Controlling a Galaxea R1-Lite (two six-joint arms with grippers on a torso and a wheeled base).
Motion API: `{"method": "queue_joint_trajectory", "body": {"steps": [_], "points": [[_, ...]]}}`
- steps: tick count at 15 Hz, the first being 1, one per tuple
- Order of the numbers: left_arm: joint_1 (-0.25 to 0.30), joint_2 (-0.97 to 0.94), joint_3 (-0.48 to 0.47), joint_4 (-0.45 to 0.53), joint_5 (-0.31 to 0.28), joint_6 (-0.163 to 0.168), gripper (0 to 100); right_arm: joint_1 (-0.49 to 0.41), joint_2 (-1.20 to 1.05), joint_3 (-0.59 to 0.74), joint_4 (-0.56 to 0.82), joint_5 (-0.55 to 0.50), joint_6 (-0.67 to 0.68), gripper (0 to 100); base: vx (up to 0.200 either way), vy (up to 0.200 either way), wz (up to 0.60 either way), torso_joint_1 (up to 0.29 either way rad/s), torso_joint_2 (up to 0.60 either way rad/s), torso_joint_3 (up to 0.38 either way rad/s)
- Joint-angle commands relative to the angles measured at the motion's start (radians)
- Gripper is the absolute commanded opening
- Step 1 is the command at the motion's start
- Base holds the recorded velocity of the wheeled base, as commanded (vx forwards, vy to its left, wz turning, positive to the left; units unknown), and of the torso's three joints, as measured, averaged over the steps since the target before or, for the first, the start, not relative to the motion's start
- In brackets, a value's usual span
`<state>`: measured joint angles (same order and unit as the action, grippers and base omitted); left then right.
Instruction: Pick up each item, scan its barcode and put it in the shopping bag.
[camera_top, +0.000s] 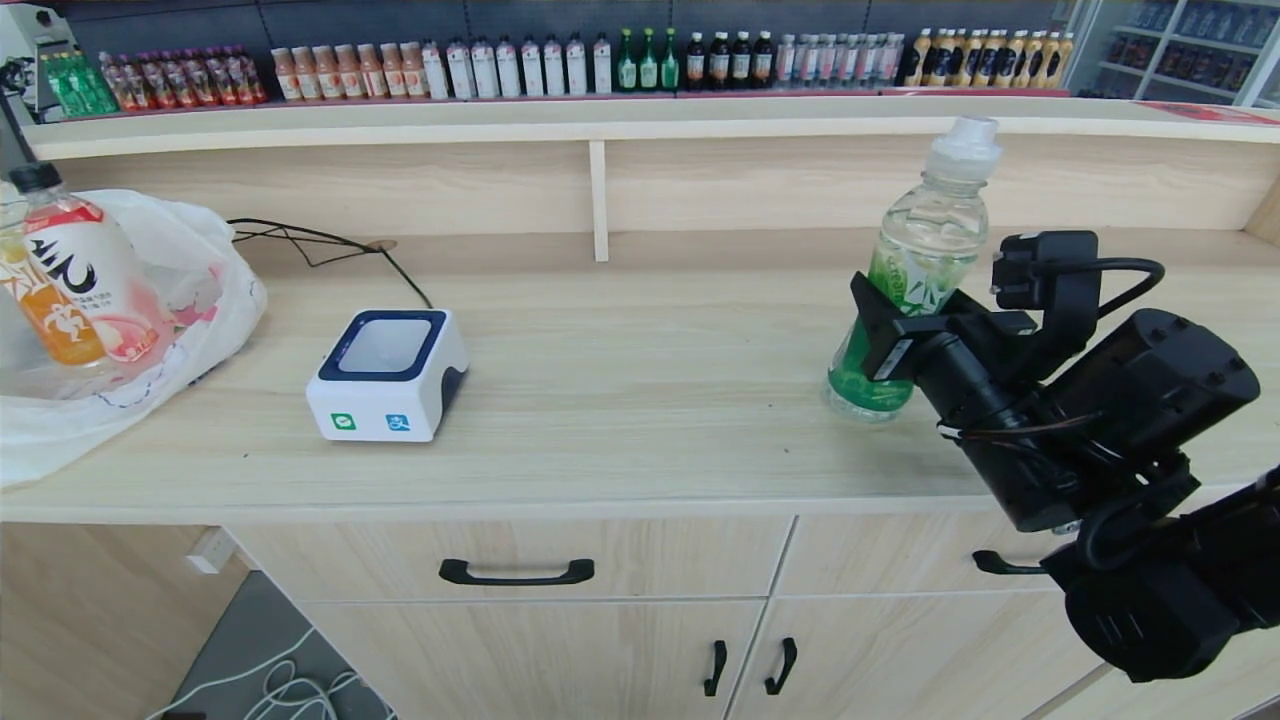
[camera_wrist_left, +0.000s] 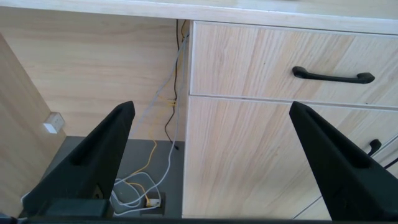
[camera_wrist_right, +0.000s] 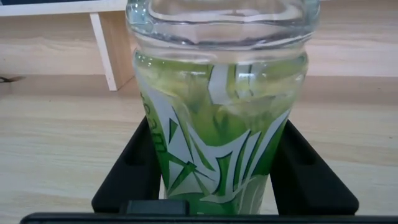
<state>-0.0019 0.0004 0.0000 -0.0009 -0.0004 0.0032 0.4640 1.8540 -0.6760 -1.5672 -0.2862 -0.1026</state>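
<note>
A clear bottle with a green label and white cap (camera_top: 925, 240) stands slightly tilted on the right of the wooden counter (camera_top: 640, 400), its base on the surface. My right gripper (camera_top: 885, 330) is shut on its lower half. In the right wrist view the green bottle (camera_wrist_right: 217, 74) is close up, with the right gripper (camera_wrist_right: 216, 127) pressed against both its sides. The white and blue barcode scanner (camera_top: 390, 375) sits left of centre. A white plastic shopping bag (camera_top: 200, 260) at the far left holds two bottles (camera_top: 85, 280). My left gripper (camera_wrist_left: 211, 106) hangs open below the counter, facing the cabinet.
The scanner's black cable (camera_top: 320, 240) runs along the counter's back. A raised shelf (camera_top: 600, 120) with a divider backs the counter. Drawers with black handles (camera_wrist_left: 333, 76) are below, and cables lie on the floor (camera_wrist_left: 143, 193).
</note>
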Motion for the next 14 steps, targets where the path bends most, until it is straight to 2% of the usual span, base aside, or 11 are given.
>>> {"method": "queue_joint_trajectory", "body": {"steps": [1,6,11,14], "points": [[0.0,0.0,0.0,-0.001,-0.001,0.0,100,0.001,-0.013,-0.002,-0.004,0.001,0.0,0,0.0,0.0,0.0,0.0,0.0,0.0],[0.0,0.0,0.0,-0.001,-0.001,0.0,100,0.005,-0.067,0.016,-0.004,0.004,0.006,0,0.0,0.0,0.0,0.0,0.0,0.0],[0.0,0.0,0.0,-0.001,-0.001,0.0,100,0.018,-0.2,0.127,-0.004,0.038,0.006,0,0.0,0.0,0.0,0.0,0.0,0.0],[0.0,0.0,0.0,0.001,-0.001,0.0,100,0.104,-0.286,0.233,-0.004,0.09,0.024,0,0.0,0.0,0.0,0.0,0.0,0.0]]}}
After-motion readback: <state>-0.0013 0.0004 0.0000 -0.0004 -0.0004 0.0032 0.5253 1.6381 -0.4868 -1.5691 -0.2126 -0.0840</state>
